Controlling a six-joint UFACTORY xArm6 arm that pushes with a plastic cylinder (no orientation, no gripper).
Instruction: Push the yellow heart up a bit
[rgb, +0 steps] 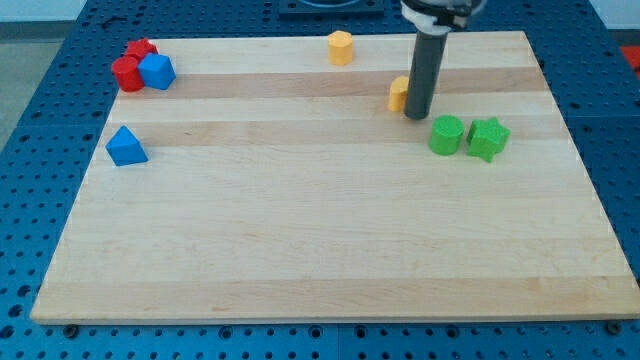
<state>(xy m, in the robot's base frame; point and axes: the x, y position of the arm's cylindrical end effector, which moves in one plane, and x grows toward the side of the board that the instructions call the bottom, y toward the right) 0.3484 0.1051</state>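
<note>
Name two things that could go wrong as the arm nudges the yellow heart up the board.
1. My tip sits at the right side of the yellow heart, not below it, so a push may send it toward the view's left instead of up.
2. The rod hides part of the heart, so contact is hard to judge.

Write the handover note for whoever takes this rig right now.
My tip sits on the board, right against the yellow block that the rod half hides; its shape cannot be made out. A second yellow block lies near the view's top edge. Which one is the heart is unclear. Green blocks sit to the view's lower right of my tip. Whether any pushing is done cannot be told; the upward push remains.
</note>
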